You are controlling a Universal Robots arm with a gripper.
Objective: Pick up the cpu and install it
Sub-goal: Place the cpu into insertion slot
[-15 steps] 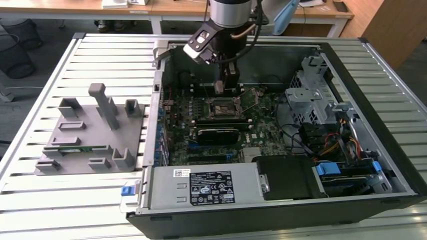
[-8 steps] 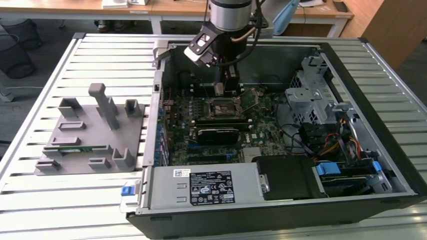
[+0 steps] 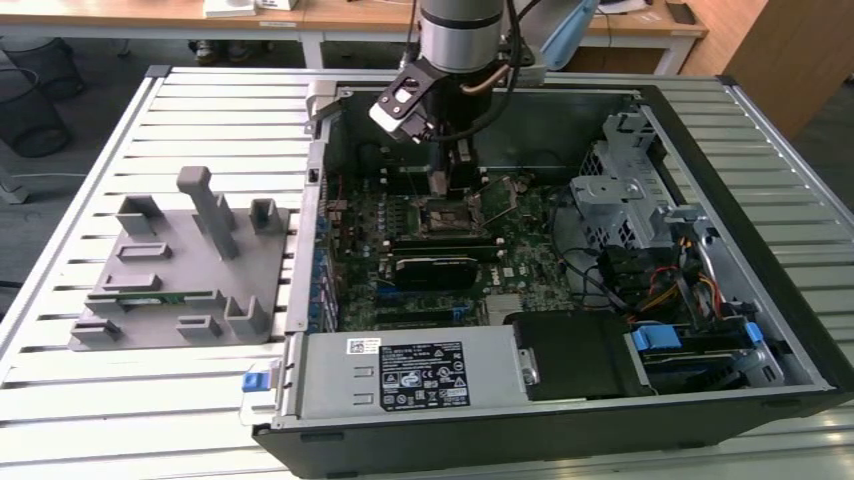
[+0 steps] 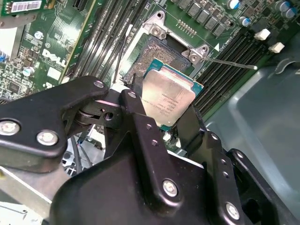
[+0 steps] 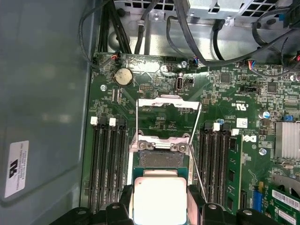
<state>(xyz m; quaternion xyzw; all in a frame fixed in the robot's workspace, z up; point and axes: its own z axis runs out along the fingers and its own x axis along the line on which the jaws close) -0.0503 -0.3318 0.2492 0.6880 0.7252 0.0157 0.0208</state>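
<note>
The cpu (image 4: 169, 93), a small square chip with a silvery top, sits between the two black fingers (image 4: 136, 105) of my gripper (image 4: 166, 105), which is shut on it. In the first wrist view the cpu (image 5: 159, 199) hangs just short of the open motherboard socket (image 5: 159, 159), whose metal load plate (image 5: 166, 101) is folded back and whose thin lever (image 5: 197, 159) stands up. In the exterior view my gripper (image 3: 454, 175) reaches down into the open computer case, right above the socket (image 3: 447, 213).
Memory slots (image 5: 105, 154) flank the socket on both sides. A grey parts fixture (image 3: 174, 270) stands on the slatted table at the exterior view's left. Inside the case are a power supply (image 3: 400, 370), a metal drive cage (image 3: 627, 190) and coloured cables (image 3: 667, 290).
</note>
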